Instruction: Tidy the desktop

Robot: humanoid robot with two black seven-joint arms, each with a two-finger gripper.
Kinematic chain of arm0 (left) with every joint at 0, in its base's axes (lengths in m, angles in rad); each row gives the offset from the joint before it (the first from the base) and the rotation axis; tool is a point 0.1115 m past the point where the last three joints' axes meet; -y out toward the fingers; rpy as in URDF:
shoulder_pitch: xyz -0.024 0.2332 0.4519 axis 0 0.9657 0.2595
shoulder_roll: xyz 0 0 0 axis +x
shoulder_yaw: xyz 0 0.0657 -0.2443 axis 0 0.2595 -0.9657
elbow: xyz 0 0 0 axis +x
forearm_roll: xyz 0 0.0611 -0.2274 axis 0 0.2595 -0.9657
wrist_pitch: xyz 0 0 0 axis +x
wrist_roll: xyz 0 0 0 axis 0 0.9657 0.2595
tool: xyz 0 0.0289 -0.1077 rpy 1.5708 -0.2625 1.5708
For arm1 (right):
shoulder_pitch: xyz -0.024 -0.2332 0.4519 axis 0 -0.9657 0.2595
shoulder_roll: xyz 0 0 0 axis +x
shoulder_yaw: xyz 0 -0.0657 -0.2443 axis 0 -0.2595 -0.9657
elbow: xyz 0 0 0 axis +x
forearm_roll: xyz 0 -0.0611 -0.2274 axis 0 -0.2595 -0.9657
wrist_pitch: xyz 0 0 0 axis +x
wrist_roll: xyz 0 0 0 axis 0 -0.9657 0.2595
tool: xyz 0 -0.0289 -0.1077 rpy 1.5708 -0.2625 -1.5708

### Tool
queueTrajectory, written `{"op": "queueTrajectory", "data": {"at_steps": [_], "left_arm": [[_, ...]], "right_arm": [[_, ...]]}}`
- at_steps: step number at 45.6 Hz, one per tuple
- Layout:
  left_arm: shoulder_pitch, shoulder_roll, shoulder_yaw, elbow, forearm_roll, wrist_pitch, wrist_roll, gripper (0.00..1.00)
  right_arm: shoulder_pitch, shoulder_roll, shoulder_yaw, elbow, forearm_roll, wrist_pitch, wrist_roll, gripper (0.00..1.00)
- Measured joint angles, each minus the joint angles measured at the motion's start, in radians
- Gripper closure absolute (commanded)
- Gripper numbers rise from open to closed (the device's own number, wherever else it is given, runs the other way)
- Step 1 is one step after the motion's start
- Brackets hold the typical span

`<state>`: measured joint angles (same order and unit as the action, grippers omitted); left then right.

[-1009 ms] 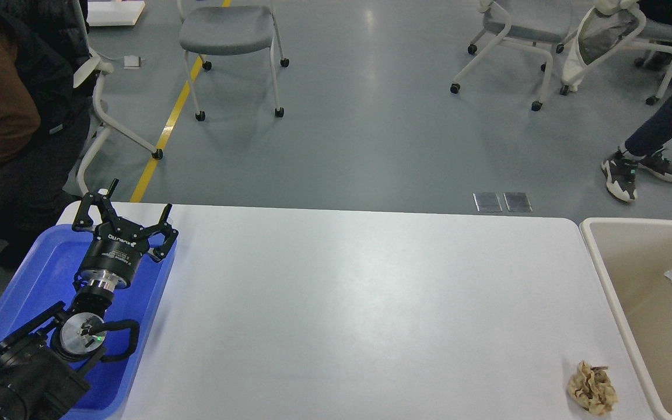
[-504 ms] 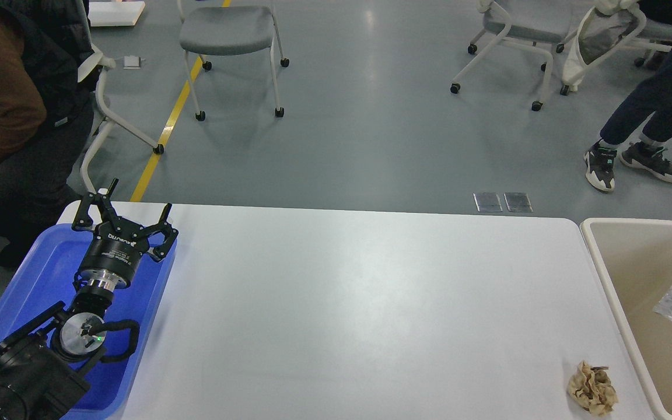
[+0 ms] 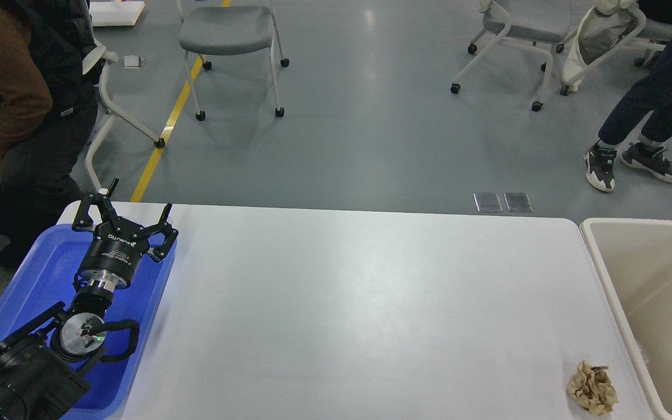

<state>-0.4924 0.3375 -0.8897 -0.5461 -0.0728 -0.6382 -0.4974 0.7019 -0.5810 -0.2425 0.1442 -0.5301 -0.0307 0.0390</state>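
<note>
- One arm in view: left arm [image 3: 50, 344] in from bottom-left corner, angled up and slightly right, stacked over blue tray [image 3: 32, 274].
- Left gripper [image 3: 129, 210] at far end of arm, above tray's far right corner; fingers spread wide, nothing between them.
- Wrist cylinder just below gripper, black with silver ring; small green light lit on joint lower down.
- Right arm and gripper out of frame.
- Desktop [image 3: 359, 303] white, filling most of lower frame, far edge across the middle, rounded far corners.
- Blue tray at desktop's left end, mostly hidden under arm; visible part bare.
- Crumpled brown paper wad [image 3: 591, 388] on desktop near front right corner, just beside beige bin [image 3: 604, 274], well apart from gripper.
- Beige bin against desktop's right edge; bit of clear plastic wrap just showing inside by its left wall.
- Beyond desktop: grey floor, yellow floor line [image 3: 167, 122], rolling chairs [image 3: 228, 35], person in brown sleeve [image 3: 9, 87] far left, legs and sneakers [image 3: 633, 157] far right.
</note>
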Motion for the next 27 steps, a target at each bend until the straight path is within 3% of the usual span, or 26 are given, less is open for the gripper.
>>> {"op": "queueTrajectory", "data": {"at_steps": [15,27], "left_arm": [[0.0,0.0,0.0,0.0,0.0,0.0,0.0,0.0],[0.0,0.0,0.001,0.0,0.0,0.0,0.0,0.0]], "right_arm": [[0.03,-0.015,0.258,0.047,0.082,-0.001,0.005,0.01],[0.058,-0.1,0.491,0.267,0.266,0.006,0.0,0.01]]}}
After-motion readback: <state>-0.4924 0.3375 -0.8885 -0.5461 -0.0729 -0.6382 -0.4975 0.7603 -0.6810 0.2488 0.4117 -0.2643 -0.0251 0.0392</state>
